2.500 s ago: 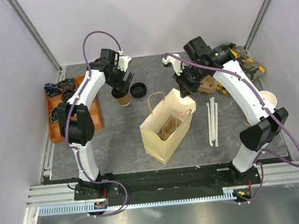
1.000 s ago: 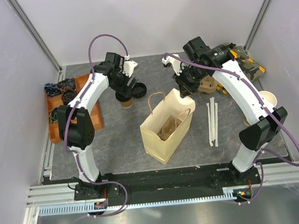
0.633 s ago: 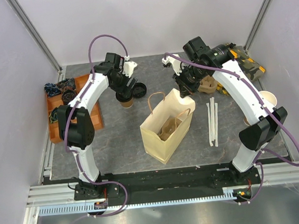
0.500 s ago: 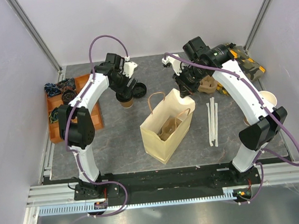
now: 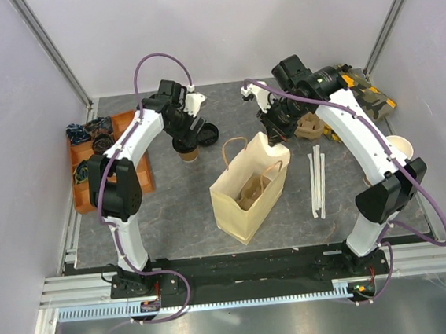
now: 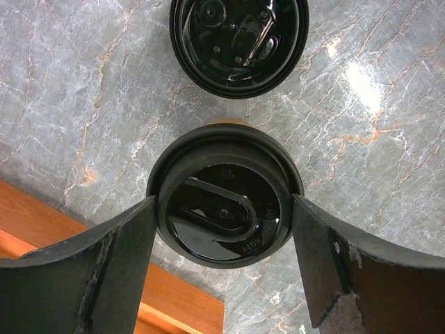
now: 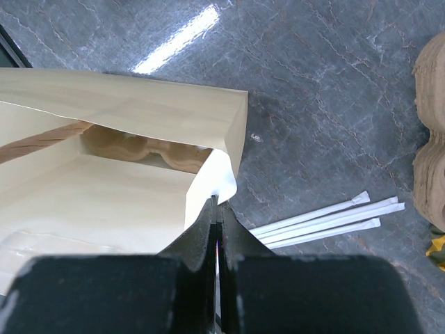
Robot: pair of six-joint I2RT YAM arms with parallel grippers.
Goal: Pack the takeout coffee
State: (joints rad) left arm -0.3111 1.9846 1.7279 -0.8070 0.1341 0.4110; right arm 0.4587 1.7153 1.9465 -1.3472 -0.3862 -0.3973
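The takeout coffee [image 5: 186,147], a brown cup with a black lid [image 6: 224,212], stands upright on the grey table left of the tan paper bag [image 5: 246,200]. My left gripper [image 5: 185,138] is over it, and its fingers [image 6: 118,264] press both sides of the lid rim. My right gripper [image 5: 274,135] is shut on the bag's far rim corner [image 7: 217,182] and holds the mouth open. A cardboard cup carrier [image 5: 251,192] sits inside the bag.
A loose black lid [image 5: 206,132] lies just right of the cup, above it in the left wrist view [image 6: 240,42]. An orange wooden tray [image 5: 142,175] stands left. Wrapped straws [image 5: 317,180], cardboard carriers [image 5: 310,127] and pale cups [image 5: 399,150] are right.
Since 2.5 s ago my left gripper has moved slightly right, still over the cup. In the last second it has barely moved. The right arm and the bag have stayed put.
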